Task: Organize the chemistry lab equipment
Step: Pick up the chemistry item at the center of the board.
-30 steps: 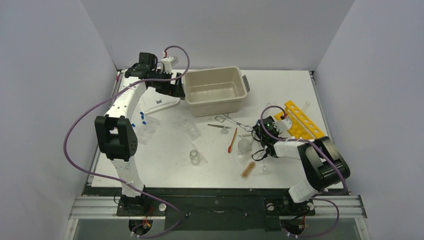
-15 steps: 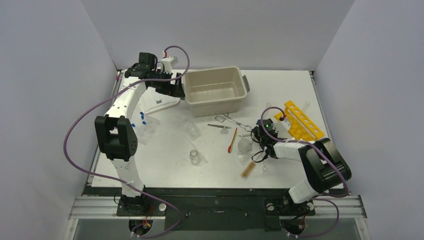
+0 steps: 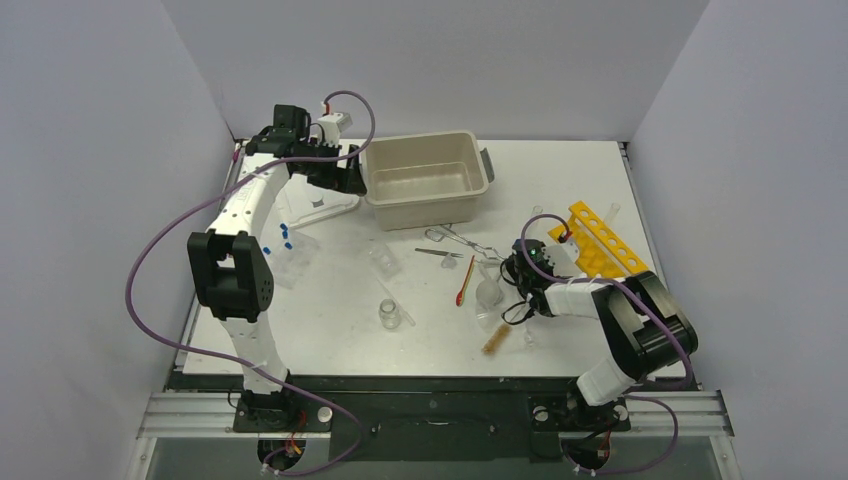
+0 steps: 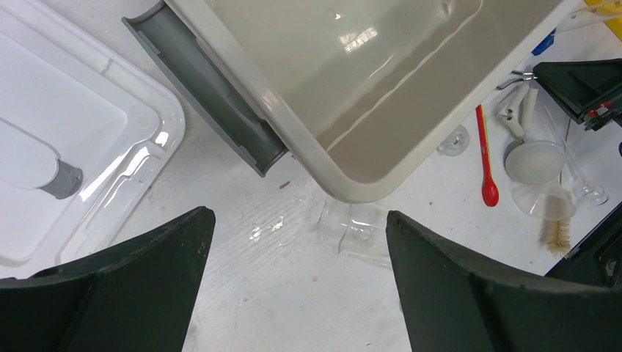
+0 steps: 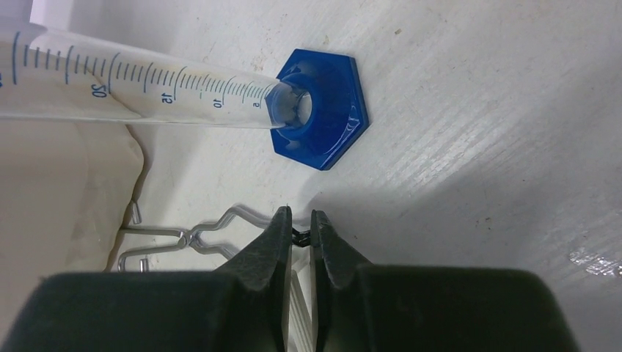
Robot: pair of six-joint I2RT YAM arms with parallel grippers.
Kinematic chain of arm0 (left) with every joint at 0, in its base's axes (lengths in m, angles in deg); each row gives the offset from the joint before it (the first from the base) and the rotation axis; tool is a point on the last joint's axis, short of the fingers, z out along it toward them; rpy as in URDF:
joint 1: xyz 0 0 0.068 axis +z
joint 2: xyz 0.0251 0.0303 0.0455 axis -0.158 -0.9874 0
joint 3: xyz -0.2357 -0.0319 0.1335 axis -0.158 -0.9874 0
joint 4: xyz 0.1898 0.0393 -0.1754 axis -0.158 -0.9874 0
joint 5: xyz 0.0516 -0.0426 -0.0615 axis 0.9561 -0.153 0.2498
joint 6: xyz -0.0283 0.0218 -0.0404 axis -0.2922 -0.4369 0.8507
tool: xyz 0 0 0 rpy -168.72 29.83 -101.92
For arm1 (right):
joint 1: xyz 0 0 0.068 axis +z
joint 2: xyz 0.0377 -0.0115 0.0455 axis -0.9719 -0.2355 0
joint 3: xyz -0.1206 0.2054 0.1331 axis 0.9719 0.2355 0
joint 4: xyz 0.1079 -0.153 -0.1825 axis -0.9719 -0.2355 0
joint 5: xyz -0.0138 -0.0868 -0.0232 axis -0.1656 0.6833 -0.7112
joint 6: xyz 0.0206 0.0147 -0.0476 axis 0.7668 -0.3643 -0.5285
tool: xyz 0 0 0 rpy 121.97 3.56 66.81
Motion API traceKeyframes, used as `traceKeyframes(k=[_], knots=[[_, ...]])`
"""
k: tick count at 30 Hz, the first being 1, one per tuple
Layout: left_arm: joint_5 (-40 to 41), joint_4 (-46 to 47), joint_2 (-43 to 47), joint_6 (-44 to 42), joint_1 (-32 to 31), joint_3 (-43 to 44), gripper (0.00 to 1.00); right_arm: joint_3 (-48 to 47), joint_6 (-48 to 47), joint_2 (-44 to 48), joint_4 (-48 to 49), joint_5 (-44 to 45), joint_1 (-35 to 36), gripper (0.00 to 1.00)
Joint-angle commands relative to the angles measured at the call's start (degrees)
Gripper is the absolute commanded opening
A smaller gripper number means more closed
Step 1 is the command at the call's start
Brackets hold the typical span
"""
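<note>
The white bench (image 3: 330,330) carries everything. Largest on it is the open beige tub (image 3: 425,215) at the far middle, with its white lid (image 4: 81,125) lying flat just to its left. A yellow rack (image 3: 598,240) sits on the right side.

The left end effector (image 4: 297,220) hovers over the tub's near-left corner, its fingers spread wide and holding nothing. Below it a clear glass beaker (image 4: 352,231) lies on the bench just beside that corner.

The right end effector (image 5: 297,220) is low over the bench between tub and rack, its fingers pressed almost together with only a slit between them; whether they pinch anything I cannot tell. Just ahead of it a graduated cylinder (image 5: 147,84) stands upright, its blue hexagonal foot (image 5: 323,110) near the fingertips.

Metal forceps (image 5: 183,238) lie beside those fingers. The red spatula (image 3: 465,282), an upright beaker (image 3: 388,314) and the brown-bristled brush (image 3: 496,338) are scattered mid-bench, and blue-capped tubes (image 3: 285,235) lie at the left
</note>
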Motion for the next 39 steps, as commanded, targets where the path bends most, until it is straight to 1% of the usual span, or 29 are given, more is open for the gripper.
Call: traceKeyframes(k=[1, 8, 13, 18, 23, 28, 34, 39], knots=[[-0.61, 0.67, 2.84, -0.83, 0.62, 0.03, 0.86, 1.12, -0.85, 1.02, -0.17, -0.1, 0.32, 0.0], [-1.07, 0.92, 2.65, -0.51, 0.63, 0.44, 0.86, -0.08, -6.24, 6.66, -3.53, 3.2, 0.28, 0.0], [-0.9, 1.03, 2.74, -0.55, 0.79, 0.77, 0.86, -2.2, -13.52, 12.64, -7.13, 7.35, 1.14, 0.0], [-1.26, 1.93, 1.87, 1.27, 1.18, 2.3, 0.86, -4.52, -20.01, 16.64, -10.72, 9.06, 1.96, 0.0], [-2.77, 2.0, -0.23, 3.19, 1.43, 5.1, 0.87, -5.62, -27.85, 19.77, -12.92, 9.44, 3.75, 0.0], [-3.16, 2.54, -1.15, 4.45, 1.43, 6.39, 0.87, -5.36, -34.61, 25.63, -13.62, 8.36, 4.21, 0.0], [-3.25, 4.37, -2.8, 6.6, 1.3, 8.24, 0.87, -7.5, -38.54, 31.73, -17.38, 7.02, 4.15, 0.0], [-3.44, 4.62, -6.73, 8.56, 0.0, 11.35, 0.86, -10.61, -40.26, 33.33, -18.43, 3.9, 4.0, 0.0]])
